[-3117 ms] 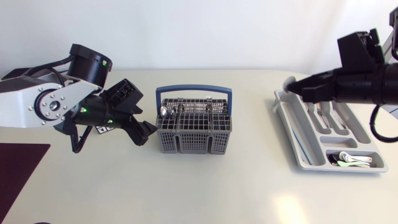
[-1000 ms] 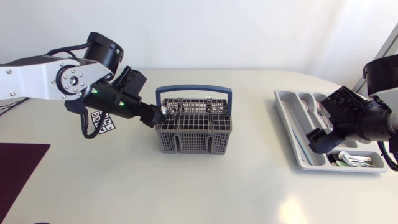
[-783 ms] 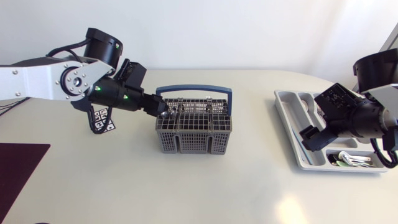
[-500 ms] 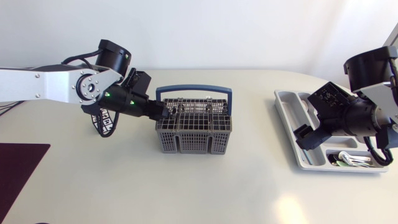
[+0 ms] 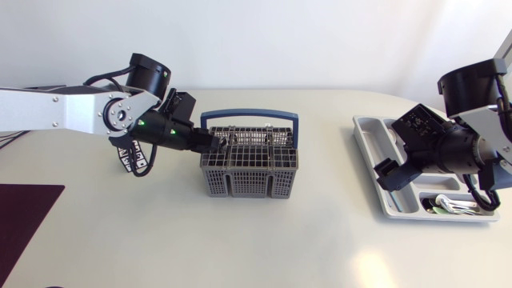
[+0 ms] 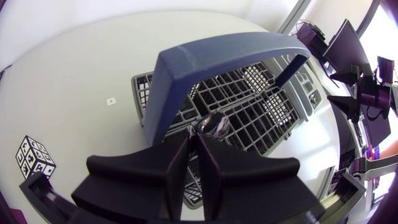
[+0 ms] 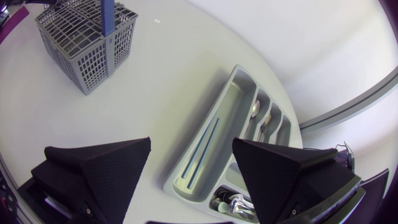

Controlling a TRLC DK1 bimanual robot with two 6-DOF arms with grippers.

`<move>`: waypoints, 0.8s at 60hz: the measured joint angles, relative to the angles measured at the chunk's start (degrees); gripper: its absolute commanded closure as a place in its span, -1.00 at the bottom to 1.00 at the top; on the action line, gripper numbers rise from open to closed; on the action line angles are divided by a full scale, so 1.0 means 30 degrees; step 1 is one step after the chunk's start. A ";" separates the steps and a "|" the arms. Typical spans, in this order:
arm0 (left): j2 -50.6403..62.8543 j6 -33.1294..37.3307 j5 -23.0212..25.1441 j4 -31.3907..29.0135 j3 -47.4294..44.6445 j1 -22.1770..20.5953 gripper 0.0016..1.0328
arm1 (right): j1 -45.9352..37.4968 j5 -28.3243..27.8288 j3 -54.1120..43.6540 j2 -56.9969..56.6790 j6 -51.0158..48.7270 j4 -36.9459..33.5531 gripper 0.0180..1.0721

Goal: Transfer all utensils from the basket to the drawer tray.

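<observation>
Basket (image 5: 248, 182) of grey mesh with a blue handle stands mid-table. Left gripper (image 6: 193, 138) is at its rear left corner, its fingers pinched on the neck of a shiny spoon (image 6: 211, 124) standing in that corner compartment. Right gripper (image 7: 191, 142) hovers wide open over the left edge of the tray (image 5: 370, 130), near the table's right edge.

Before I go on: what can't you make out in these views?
- Spoon stem, left wrist view: the left gripper covers it, so the grasp is unconfirmed.
- Basket contents, head view: too small to tell behind the grid.
- Tray middle compartments, head view: the right gripper and its arm cover them.
</observation>
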 measured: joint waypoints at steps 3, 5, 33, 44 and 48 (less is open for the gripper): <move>0.0000 -0.0015 0.0328 0.0029 -0.0015 0.0044 0.90 | 0.0080 0.0044 0.0000 0.0000 0.0000 0.0051 -0.80; 0.0000 -0.0029 0.0568 0.0044 -0.0022 0.0095 0.90 | 0.0102 0.0058 0.0000 0.0000 0.0000 0.0051 -0.80; -0.2113 -0.0933 0.3016 0.2157 -0.1494 0.1253 0.89 | 0.0648 0.0219 0.0000 0.0000 0.0000 0.0051 -0.80; -0.4626 -0.1362 0.3220 0.3206 -0.1916 0.1326 0.89 | 0.0852 0.0233 0.0000 -0.0146 0.0007 0.0051 -0.80; -0.5588 -0.1362 0.3228 0.3381 -0.1923 0.1326 0.89 | 0.1064 0.0226 0.0000 -0.0328 0.0051 0.0044 -0.80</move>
